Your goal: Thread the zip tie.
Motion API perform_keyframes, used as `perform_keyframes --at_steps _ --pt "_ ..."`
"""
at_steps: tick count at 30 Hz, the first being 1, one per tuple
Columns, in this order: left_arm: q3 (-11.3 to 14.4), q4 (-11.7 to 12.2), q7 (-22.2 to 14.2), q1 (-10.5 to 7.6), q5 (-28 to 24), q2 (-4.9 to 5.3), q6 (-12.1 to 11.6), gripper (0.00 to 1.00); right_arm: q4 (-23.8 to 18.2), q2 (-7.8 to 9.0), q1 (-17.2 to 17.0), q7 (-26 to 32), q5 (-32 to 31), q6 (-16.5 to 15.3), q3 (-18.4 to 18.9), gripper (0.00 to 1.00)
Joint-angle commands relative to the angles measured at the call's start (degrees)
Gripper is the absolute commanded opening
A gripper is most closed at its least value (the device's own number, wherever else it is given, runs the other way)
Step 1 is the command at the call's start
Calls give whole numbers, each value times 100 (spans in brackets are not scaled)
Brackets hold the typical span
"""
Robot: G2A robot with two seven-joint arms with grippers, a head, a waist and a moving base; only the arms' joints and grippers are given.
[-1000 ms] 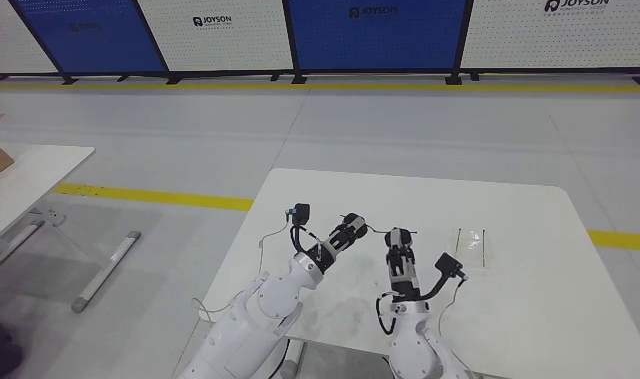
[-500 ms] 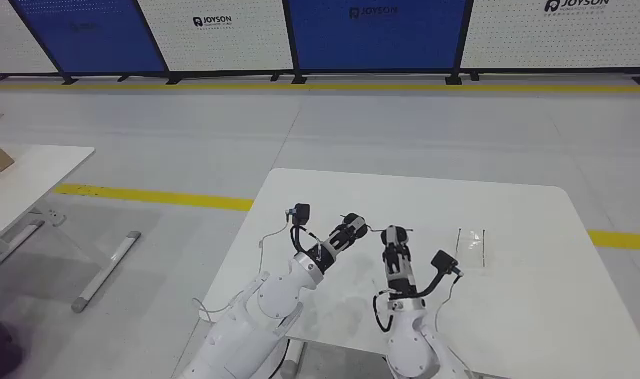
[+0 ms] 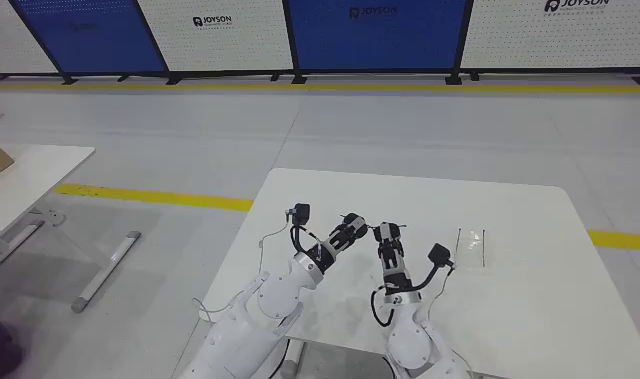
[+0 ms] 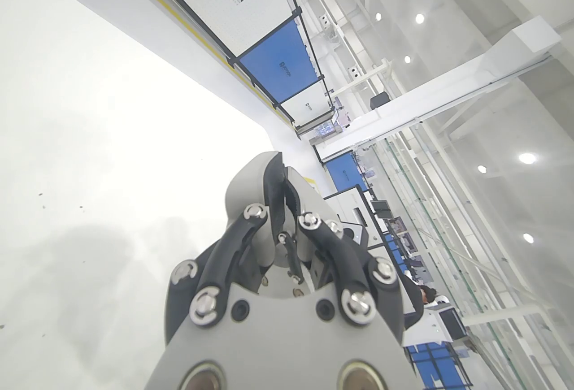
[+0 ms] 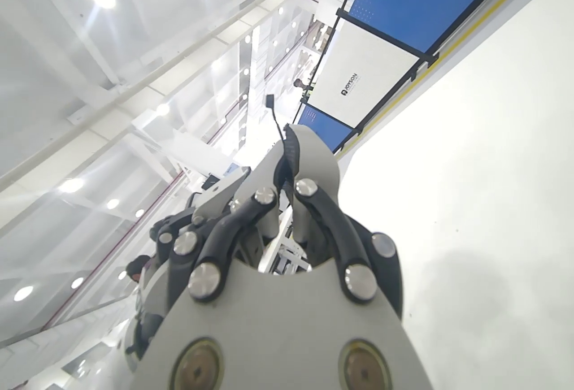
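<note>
The worry, to my eye, was the thin zip tie (image 5: 274,114) flexing or swivelling in its grip if the two arms came together, so that its head missed the other end; it looked springy and only lightly pinched. The right fingers (image 5: 316,161) were pressed fully together on the strap, its small head poking past their tips, up off the bench (image 3: 500,309). The left fingers (image 4: 249,181) were closed too, close by; whether they held anything I couldn't tell.

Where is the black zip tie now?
In the right wrist view the zip tie sticks out from the tips of the shut right pincer, above the table.
</note>
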Motion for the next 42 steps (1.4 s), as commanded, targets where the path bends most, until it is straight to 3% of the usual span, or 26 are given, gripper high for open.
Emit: perform_keyframes --at_steps 1,8,20,42 --pt "0 0 0 0 0 0 0 0 -33 11 -11 -24 46 3 15 0" --pt "0 0 0 0 0 0 0 0 49 39 12 -114 38 3 18 0" --pt "0 0 0 0 0 0 0 0 -148 108 -358 -1182 -720 3 157 0" --pt "0 0 0 0 0 0 0 0 -153 109 -368 -1190 -735 3 159 0"
